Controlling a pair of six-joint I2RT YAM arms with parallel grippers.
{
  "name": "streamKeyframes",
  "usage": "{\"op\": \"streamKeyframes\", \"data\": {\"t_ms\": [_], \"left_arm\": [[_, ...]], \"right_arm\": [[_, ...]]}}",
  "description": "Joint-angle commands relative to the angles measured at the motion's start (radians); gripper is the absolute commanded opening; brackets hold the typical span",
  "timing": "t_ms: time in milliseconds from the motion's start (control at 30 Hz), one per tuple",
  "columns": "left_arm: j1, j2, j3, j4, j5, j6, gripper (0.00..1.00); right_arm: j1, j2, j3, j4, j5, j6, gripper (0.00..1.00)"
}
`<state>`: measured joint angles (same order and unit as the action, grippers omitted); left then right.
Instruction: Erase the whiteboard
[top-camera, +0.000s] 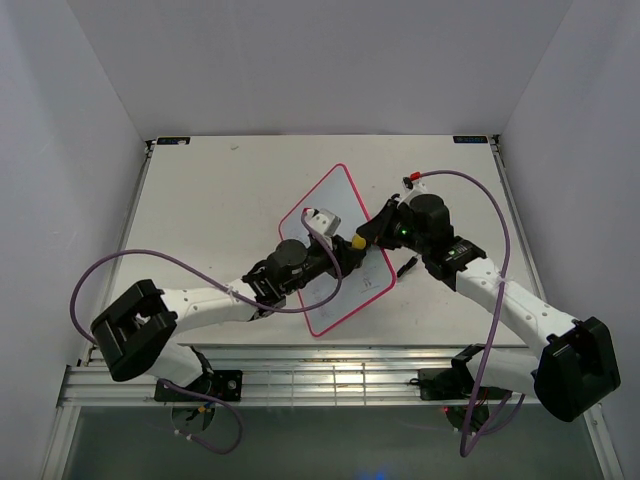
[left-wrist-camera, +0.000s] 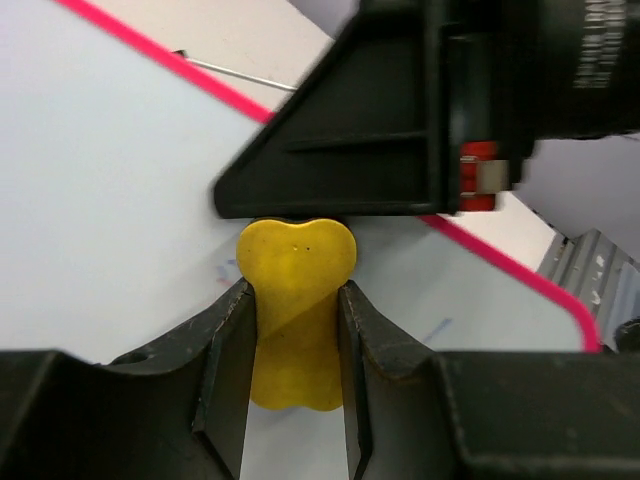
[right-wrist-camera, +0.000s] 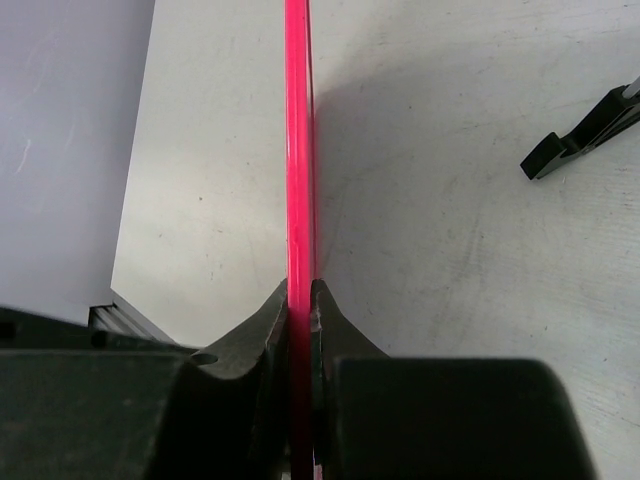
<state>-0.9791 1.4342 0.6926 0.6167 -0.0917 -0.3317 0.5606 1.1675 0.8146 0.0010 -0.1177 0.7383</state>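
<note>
The whiteboard, white with a thin pink frame, is in the middle of the table, its top end pointing away to the left. My left gripper is shut on a yellow peanut-shaped eraser, which is over the board near its right edge. In the left wrist view the eraser sits pinched between the fingers against the white surface, with a faint blue streak beside it. My right gripper is shut on the board's right edge; its wrist view shows the pink frame clamped edge-on.
A small black piece lies on the table just right of the board, also visible in the right wrist view. Purple cables loop off both arms. White walls close in the table on the left, right and back.
</note>
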Motion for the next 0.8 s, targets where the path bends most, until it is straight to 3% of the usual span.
{"op": "streamKeyframes", "data": {"t_ms": [0, 133, 400, 633, 767], "left_arm": [[0.115, 0.031, -0.053, -0.074, 0.043, -0.021, 0.02], [0.207, 0.054, -0.064, -0.038, 0.133, -0.040, 0.02], [0.260, 0.126, -0.022, -0.012, 0.253, -0.073, 0.01], [0.174, 0.006, -0.074, -0.026, 0.284, -0.138, 0.00], [0.079, -0.011, -0.042, -0.150, 0.239, -0.164, 0.00]], "right_arm": [[0.084, -0.063, 0.057, 0.148, -0.161, 0.030, 0.08], [0.093, -0.062, 0.058, 0.155, -0.184, 0.018, 0.08], [0.117, -0.037, 0.069, 0.154, -0.192, 0.006, 0.08], [0.117, -0.031, 0.087, 0.117, -0.103, 0.003, 0.08], [0.117, -0.026, 0.095, 0.123, -0.074, 0.000, 0.08]]}}
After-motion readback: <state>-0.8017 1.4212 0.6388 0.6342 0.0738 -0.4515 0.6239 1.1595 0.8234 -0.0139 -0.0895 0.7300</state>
